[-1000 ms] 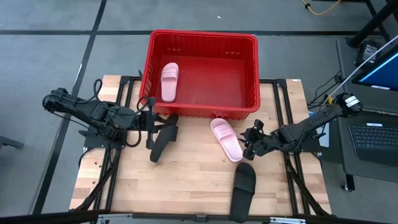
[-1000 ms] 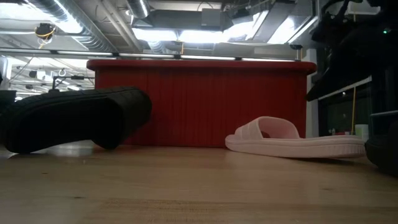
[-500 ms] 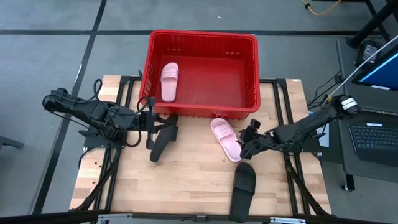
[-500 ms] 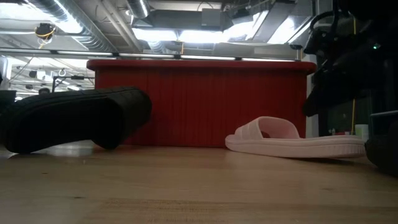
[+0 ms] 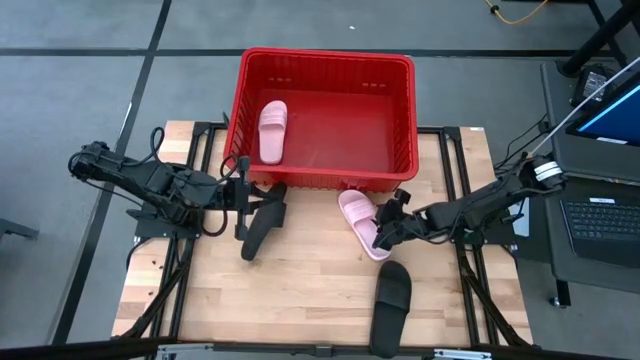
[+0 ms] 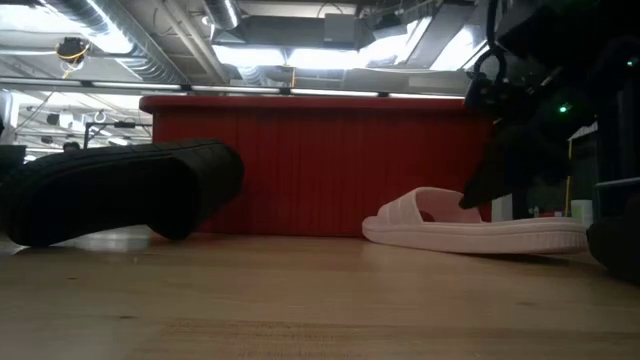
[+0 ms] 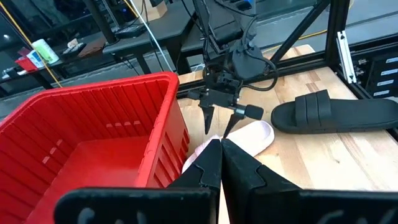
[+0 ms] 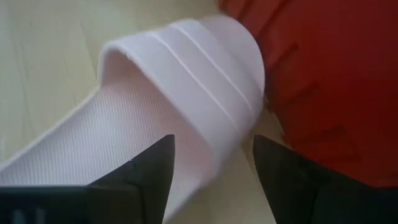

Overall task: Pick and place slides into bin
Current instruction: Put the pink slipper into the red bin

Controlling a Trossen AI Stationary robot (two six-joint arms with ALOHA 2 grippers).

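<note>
Beside the red bin (image 5: 325, 70), the right claw (image 5: 385, 228) spreads open over an unbranded pink slide (image 5: 362, 220).

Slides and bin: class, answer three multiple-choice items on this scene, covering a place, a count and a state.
1. Where is the right gripper?
A. Inside the bin
B. At the pink slide on the table
C. Over a black slide

2. How many slides lie in the bin?
A. One
B. Two
C. Three

3. How are the right gripper's fingers?
A. Shut on a black slide
B. Shut on the bin's rim
C. Open

Answers:
1 B: the right gripper is at the pink slide on the table.
2 A: the bin holds only one pink slide.
3 C: the right wrist view shows its fingers spread apart.
</note>
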